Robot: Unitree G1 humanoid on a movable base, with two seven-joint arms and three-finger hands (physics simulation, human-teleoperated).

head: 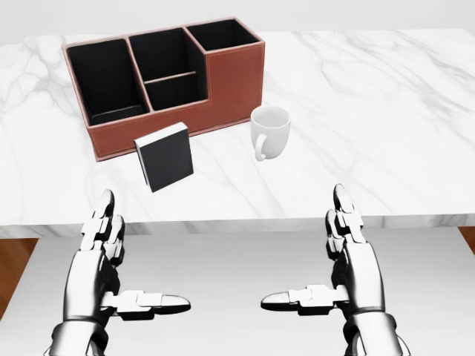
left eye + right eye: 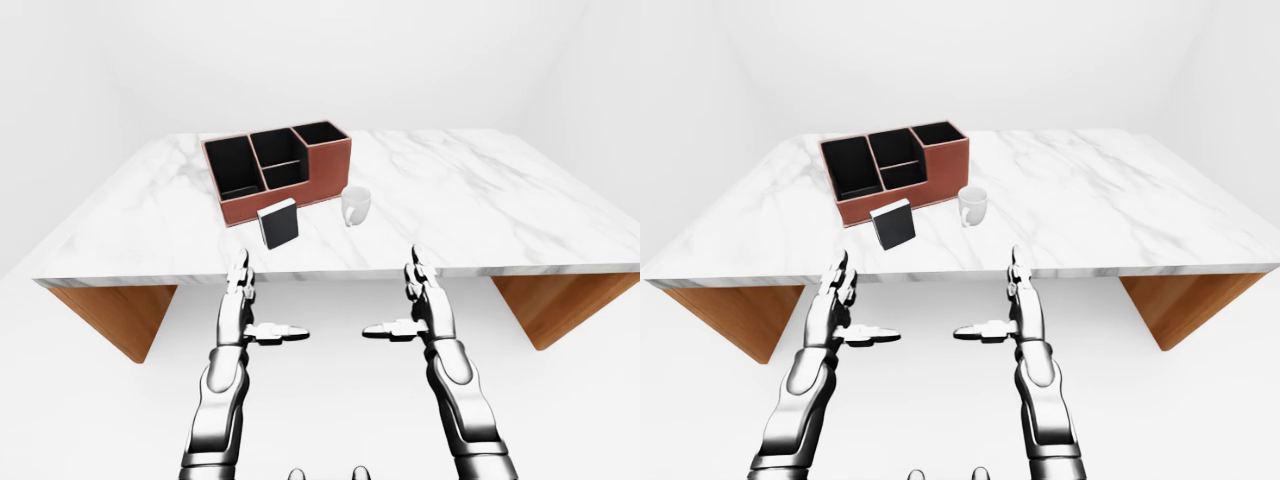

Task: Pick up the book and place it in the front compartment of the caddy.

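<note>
The book, a single dark-covered volume with a pale edge along its top, stands upright and slightly tilted on the marble bench, just below the caddy in the head view and apart from its wall as far as I can tell. Nothing of the task looks done yet: the book is untouched and no compartment of the caddy holds it. The whole job is left, as I judge it: reaching in, grasping the book, lifting it and setting it into the caddy's front compartment. There is one caddy, reddish-brown with black-lined compartments, four by my count: a long one at the left, two small ones in the middle split by a divider, and a tall one at the right. One white mug stands just right of the book, near the caddy's lower right corner. Two robot hands show, both short of the bench edge and grasping nothing: the left robot hand and the right robot hand are each released, fingers straight and thumbs pointing toward one another.
</note>
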